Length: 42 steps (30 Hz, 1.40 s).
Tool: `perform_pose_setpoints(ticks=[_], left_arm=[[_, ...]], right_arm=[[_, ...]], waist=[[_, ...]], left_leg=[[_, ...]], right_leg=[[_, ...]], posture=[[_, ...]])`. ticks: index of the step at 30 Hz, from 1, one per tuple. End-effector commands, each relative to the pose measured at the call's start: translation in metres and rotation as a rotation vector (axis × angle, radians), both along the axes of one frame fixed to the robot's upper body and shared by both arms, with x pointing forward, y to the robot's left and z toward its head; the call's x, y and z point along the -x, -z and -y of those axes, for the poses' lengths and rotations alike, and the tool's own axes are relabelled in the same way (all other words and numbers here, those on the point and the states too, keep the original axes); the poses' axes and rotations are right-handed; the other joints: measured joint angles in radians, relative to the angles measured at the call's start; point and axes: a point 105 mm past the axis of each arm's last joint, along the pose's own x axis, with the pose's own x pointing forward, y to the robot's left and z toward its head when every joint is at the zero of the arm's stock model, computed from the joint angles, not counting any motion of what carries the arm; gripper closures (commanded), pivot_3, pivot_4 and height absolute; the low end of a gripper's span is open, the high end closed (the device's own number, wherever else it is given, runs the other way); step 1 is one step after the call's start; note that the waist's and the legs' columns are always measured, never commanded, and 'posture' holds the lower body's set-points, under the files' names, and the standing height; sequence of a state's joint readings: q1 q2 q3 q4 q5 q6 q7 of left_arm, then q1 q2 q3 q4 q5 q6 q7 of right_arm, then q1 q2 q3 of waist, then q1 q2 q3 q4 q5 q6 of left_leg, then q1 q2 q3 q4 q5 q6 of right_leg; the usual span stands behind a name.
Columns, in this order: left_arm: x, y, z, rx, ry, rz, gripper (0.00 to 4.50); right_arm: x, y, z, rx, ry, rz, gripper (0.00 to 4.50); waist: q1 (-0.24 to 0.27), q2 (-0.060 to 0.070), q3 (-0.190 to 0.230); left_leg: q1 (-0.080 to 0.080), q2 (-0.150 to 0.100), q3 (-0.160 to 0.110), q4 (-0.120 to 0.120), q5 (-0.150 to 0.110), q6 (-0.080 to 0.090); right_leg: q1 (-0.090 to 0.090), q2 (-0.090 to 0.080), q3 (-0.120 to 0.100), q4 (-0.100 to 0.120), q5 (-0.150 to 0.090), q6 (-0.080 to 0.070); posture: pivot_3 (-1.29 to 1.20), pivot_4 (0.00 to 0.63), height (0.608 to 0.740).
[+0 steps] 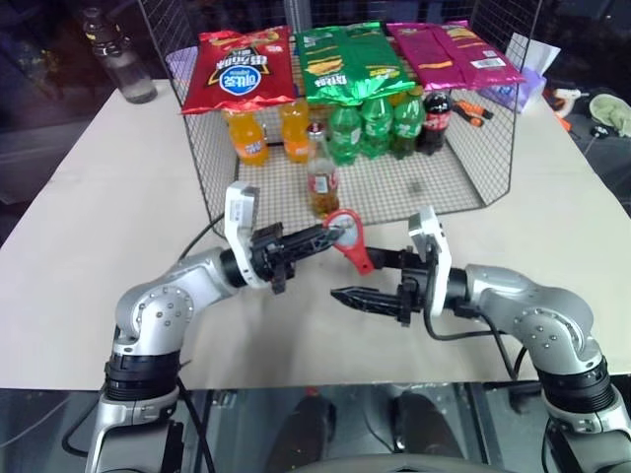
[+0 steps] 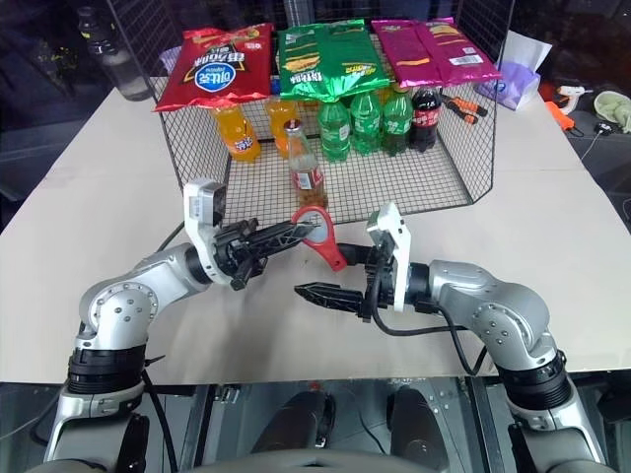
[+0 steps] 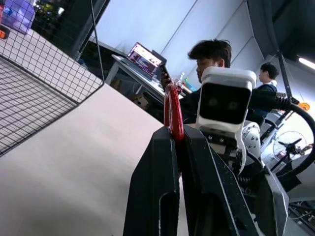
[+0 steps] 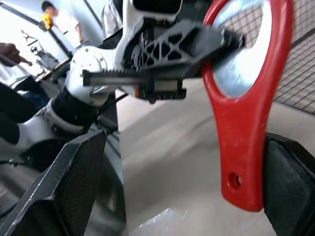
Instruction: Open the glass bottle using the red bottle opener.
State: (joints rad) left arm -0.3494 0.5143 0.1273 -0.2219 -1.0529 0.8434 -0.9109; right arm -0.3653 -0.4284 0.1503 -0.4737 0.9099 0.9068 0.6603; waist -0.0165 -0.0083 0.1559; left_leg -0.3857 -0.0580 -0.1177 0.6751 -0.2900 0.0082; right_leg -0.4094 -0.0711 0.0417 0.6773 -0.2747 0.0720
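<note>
Cataloguing the task's things as they lie at this moment.

Item one: red bottle opener point(image 1: 347, 236). Held in the air above the tabletop point(image 1: 108, 207), between the two arms and just in front of the wire basket point(image 1: 463, 187). The left gripper point(image 1: 330, 235) has its fingers point(image 3: 162, 191) clamped on the rim of the oval ring head, so the short handle hangs down and toward the right gripper point(image 1: 360, 279). That gripper's fingers point(image 4: 69, 187) stand wide apart, one on each side of the handle; in the right wrist view the handle's end lies against or just before one pad, but contact cannot be told.
Handling, as judged: flat, stiff and light, probably smooth plastic over metal, so liable to pivot in a pinch at the rim. Best hold for levering looks to be across the flat faces of the handle, near the small hole at its end, leaving the ring free for the cap.

Item two: glass bottle point(image 1: 321, 175). Upright on the mesh floor of the basket, near its open front, apart from the orange and green soda bottles point(image 1: 360, 128) behind it; cap on.
Handling, as judged: rigid, slick, breakable, fairly heavy with liquid and tall enough to tip. Best hold looks to be around the labelled body, below the neck, keeping the cap clear.
</note>
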Motion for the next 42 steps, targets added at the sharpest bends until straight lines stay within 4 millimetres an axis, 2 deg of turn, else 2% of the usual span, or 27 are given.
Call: perform_pose_setpoints(ticks=[1,4,11,21,24,27,28,29,33,42], left_arm=[[0.004,-0.009,0.001,0.005,0.013,0.052,4.47],[0.005,-0.008,0.002,0.003,0.017,0.048,4.5],[0.009,-0.003,0.001,-0.018,0.033,0.04,4.5],[0.01,0.002,-0.001,-0.032,0.038,0.036,4.5],[0.009,0.003,0.0,-0.029,0.036,0.04,4.5],[0.007,0.004,0.0,-0.033,0.029,0.044,4.5],[0.007,0.004,0.0,-0.032,0.027,0.045,4.5],[0.007,0.004,0.0,-0.032,0.027,0.047,4.5],[0.007,0.004,0.001,-0.032,0.025,0.049,4.5],[0.003,0.002,-0.001,-0.029,0.008,0.066,4.5]], right_arm=[[0.003,-0.005,0.002,-0.009,-0.022,0.022,0.26],[0.0,-0.006,0.004,-0.019,-0.014,0.02,1.09],[-0.002,-0.007,0.008,-0.022,-0.001,0.021,4.38],[-0.005,-0.005,0.009,-0.016,0.011,0.011,4.38],[-0.013,-0.006,0.01,-0.03,0.06,0.02,4.38],[-0.01,-0.009,0.01,-0.038,0.026,0.017,4.38],[-0.01,-0.01,0.011,-0.034,0.018,0.018,3.59],[-0.011,-0.01,0.011,-0.035,0.023,0.02,3.31],[-0.019,-0.014,0.013,-0.047,0.074,0.046,1.37],[-0.007,0.002,0.018,0.038,0.005,0.003,1.37]], waist=[[0.0,0.0,0.0],[0.0,0.0,0.0],[0.0,0.0,0.0],[0.001,0.0,0.0],[0.0,0.0,0.0],[0.0,0.0,0.0],[0.001,0.0,0.0],[0.001,0.0,0.0],[0.001,0.0,0.0],[0.001,0.0,0.0]], left_leg=[[0.0,0.0,0.0,0.0,0.0,0.0],[0.0,0.0,0.0,0.0,0.0,0.0],[0.0,0.0,0.0,0.0,0.0,0.0],[0.0,0.0,0.0,0.0,0.0,0.0],[0.0,0.0,0.0,0.0,0.0,0.0],[0.0,0.0,0.0,-0.001,0.0,0.0],[0.0,0.0,0.0,-0.001,0.0,0.0],[0.0,0.0,0.0,-0.001,0.0,0.0],[0.0,0.0,0.0,-0.001,0.0,0.0],[0.0,0.0,0.0,-0.001,0.0,0.0]], right_leg=[[0.0,0.0,0.0,0.0,0.0,0.0],[0.0,0.0,0.0,0.0,0.0,0.0],[0.0,0.0,0.0,0.0,0.0,0.0],[0.0,0.0,0.0,0.0,0.0,0.0],[0.0,0.0,0.0,0.0,0.0,0.0],[0.0,0.0,0.0,0.0,0.0,0.0],[0.0,0.0,0.0,-0.001,0.0,0.0],[0.0,0.0,0.0,-0.001,0.0,0.0],[0.0,0.0,0.0,-0.001,0.0,0.0],[0.0,0.0,0.0,-0.001,0.0,0.0]], posture=[[0.0,0.15,0.74],[0.0,0.15,0.74],[0.0,0.15,0.74],[0.0,0.15,0.74],[0.0,0.15,0.74],[0.0,0.15,0.74],[0.0,0.15,0.74],[0.0,0.15,0.74],[0.0,0.15,0.74],[0.0,0.15,0.74]])
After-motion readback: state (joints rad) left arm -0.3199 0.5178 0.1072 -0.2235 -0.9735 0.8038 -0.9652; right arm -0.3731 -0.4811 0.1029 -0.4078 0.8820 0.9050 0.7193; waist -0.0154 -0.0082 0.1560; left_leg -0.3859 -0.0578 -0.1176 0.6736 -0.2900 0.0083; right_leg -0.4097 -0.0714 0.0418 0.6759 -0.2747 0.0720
